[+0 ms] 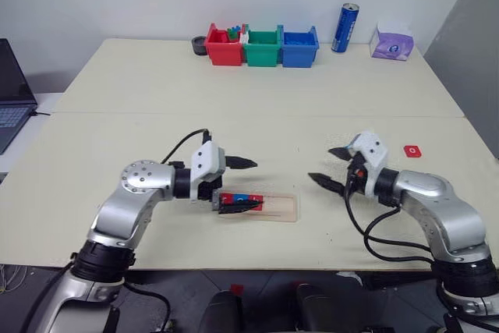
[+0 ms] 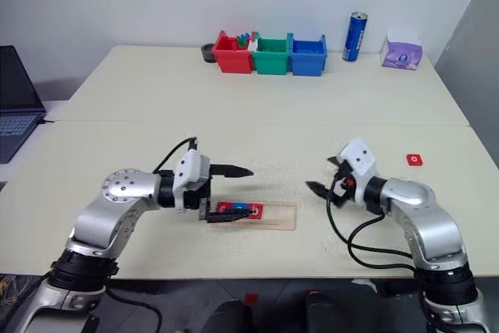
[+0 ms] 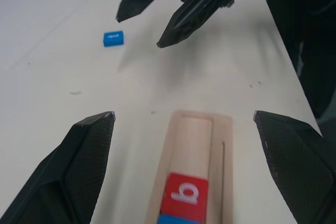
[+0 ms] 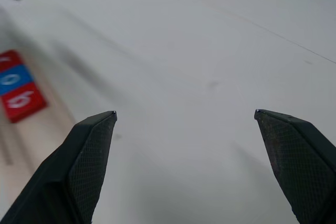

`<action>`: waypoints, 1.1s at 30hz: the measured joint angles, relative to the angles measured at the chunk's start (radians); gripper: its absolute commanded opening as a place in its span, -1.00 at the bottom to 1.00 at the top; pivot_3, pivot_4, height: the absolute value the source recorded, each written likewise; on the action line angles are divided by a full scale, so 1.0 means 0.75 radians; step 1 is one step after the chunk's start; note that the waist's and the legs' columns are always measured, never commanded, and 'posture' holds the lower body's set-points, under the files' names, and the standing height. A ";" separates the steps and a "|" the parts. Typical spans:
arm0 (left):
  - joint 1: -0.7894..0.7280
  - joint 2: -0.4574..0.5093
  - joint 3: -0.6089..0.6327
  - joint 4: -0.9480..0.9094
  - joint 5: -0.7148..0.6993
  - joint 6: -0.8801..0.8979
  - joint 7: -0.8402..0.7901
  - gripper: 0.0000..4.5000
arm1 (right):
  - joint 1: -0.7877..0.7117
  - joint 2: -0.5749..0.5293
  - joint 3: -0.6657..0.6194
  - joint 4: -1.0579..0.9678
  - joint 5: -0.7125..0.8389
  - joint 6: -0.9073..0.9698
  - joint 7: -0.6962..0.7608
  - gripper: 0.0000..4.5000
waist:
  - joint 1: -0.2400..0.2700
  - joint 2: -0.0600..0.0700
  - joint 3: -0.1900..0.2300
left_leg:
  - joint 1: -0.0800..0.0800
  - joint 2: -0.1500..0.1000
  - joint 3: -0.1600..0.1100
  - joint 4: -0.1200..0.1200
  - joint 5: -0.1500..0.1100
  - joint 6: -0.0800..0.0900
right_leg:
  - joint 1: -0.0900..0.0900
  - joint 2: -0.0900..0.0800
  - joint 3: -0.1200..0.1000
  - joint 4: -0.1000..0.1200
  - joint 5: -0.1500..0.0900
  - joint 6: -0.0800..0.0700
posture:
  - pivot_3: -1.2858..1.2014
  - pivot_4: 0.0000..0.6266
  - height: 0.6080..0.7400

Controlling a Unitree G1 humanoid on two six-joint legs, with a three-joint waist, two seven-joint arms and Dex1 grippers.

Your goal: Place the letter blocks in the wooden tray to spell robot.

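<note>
Pale tabletop (image 1: 257,83) is carrying everything here, with a laptop (image 1: 12,91) off at one edge and red, green and blue bins (image 1: 261,46) at the far side next to a blue can (image 1: 345,27) and a purple tissue pack (image 1: 391,41).

So the wooden tray (image 1: 273,206) is sitting near the front edge, and three letter blocks are already lying in its groove: a red one, a blue one, then the red b block (image 3: 185,196), all bunched at the end nearest the left arm. That leaves the rest of the groove bare. A loose red o block (image 1: 412,150) is lying well apart from the tray, out past the right arm, and a blue block (image 3: 113,38) is showing on the table in the left wrist view beyond the right arm's fingers.

The left gripper (image 1: 238,185) is hanging spread wide right over the filled end of the tray, one finger above it and the other well above the blocks, gripping nothing. The right gripper (image 1: 334,168) is also spread wide and empty, hovering between the tray and the red o.

What's worrying me: if the left gripper comes down close to the placed blocks, any sideways sweep could be knocking them out of line or shoving the whole tray. Also the two arms are pointing at each other, so they could be clipping fingers. And grabbing the blue block before the o would be wrecking the spelling.
</note>
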 measured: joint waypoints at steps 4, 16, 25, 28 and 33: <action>-0.042 -0.089 -0.060 0.022 0.053 -0.001 0.079 1.00 | 0.023 0.000 -0.077 0.094 -0.064 -0.035 -0.138 0.99 | -0.002 0.000 0.000 | 0.001 0.000 0.001 0.000 0.000 0.000 | 0.000 0.000 0.001 0.001 0.000 0.000 | 0.03 -0.52 1.00; -0.292 -0.404 -0.207 0.270 0.189 -0.062 0.246 1.00 | -0.051 0.025 -0.318 0.561 -0.205 -0.290 -0.556 0.99 | -0.009 0.002 -0.001 | 0.002 -0.001 0.004 -0.001 0.000 0.000 | 0.000 0.001 0.004 0.000 0.001 0.001 | 0.03 -0.52 1.00; -0.382 -0.524 -0.244 0.414 0.238 -0.117 0.266 1.00 | -0.215 0.053 -0.315 0.895 -0.195 -0.453 -0.558 0.99 | -0.007 0.005 -0.003 | 0.002 -0.001 0.006 0.000 0.000 0.000 | 0.000 0.001 0.005 0.000 0.001 0.001 | 0.03 -0.52 1.00; -0.394 -0.552 -0.250 0.441 0.250 -0.124 0.272 1.00 | -0.264 0.050 -0.315 1.012 -0.196 -0.510 -0.554 0.99 | -0.006 0.005 -0.003 | 0.001 -0.001 0.009 0.000 0.000 0.000 | 0.000 0.000 0.005 0.000 0.001 0.002 | 0.03 -0.52 1.00; -0.419 -0.569 -0.250 0.462 0.253 -0.128 0.277 1.00 | -0.352 0.041 -0.315 1.196 -0.194 -0.572 -0.545 0.99 | -0.007 0.005 -0.003 | 0.002 -0.001 0.011 -0.001 0.001 -0.001 | 0.000 0.000 0.006 -0.001 0.001 0.002 | 0.03 -0.52 1.00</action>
